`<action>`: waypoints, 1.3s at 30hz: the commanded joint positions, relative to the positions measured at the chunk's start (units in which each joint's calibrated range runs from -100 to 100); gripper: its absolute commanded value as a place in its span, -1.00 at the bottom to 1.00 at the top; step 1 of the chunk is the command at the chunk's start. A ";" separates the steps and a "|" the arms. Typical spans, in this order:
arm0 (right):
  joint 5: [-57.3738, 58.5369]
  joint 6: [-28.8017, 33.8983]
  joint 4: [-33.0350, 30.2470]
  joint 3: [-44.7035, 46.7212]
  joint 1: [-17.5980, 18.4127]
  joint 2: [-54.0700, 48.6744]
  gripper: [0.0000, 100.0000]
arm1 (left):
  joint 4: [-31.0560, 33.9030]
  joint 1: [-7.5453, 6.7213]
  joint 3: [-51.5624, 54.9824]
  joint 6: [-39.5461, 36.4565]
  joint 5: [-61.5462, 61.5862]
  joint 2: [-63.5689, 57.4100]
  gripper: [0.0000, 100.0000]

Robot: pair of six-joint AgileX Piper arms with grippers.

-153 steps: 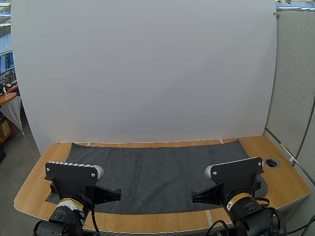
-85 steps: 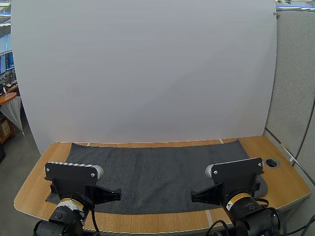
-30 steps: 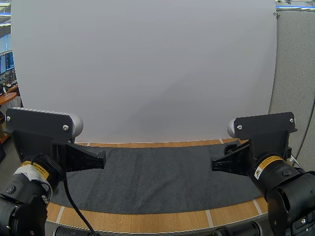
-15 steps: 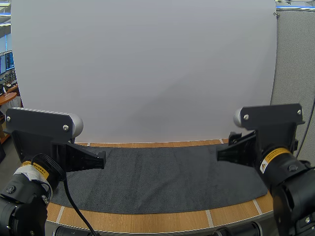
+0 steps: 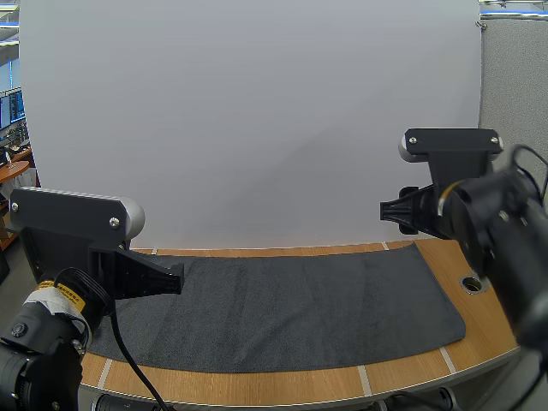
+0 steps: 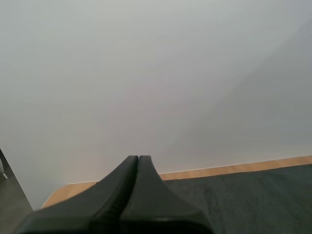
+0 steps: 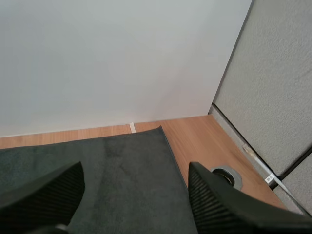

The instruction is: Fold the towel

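Towel [image 5: 282, 304] lies spread flat, dark grey, across the wooden table [image 5: 257, 378]. The left wrist view shows my left gripper [image 6: 138, 157] pressed closed on nothing. The right wrist view shows my right gripper [image 7: 135, 168] spread wide over the towel's far right corner, seemingly clear of it, near a round cable hole [image 7: 223, 174].
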 commanded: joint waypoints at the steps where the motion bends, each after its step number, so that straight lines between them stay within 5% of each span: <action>1: -2.67 1.01 -1.13 -0.54 -0.26 5.53 1.00 | -0.61 0.13 -0.49 0.08 -0.58 0.00 -1.00; 20: 4.45 0.47 -4.18 -0.54 -0.45 10.88 1.00 | -0.61 0.13 -0.49 0.08 -0.58 0.00 -1.00; 25: -5.35 -1.57 -4.61 -0.54 -7.80 17.64 1.00 | -0.61 0.13 -0.49 0.08 -0.58 0.00 -1.00; 30: -21.91 -13.98 4.13 -1.86 -17.03 27.93 1.00 | -0.61 0.13 -0.49 0.08 -0.58 0.00 -1.00; 32: -21.91 -18.52 7.15 -3.62 -17.73 32.34 1.00 | -0.61 0.13 -0.49 0.08 -0.58 0.00 -1.00; 39: -23.28 -20.15 6.64 -9.66 -17.74 47.87 1.00 | -0.61 0.13 -0.49 0.08 -0.58 0.00 -1.00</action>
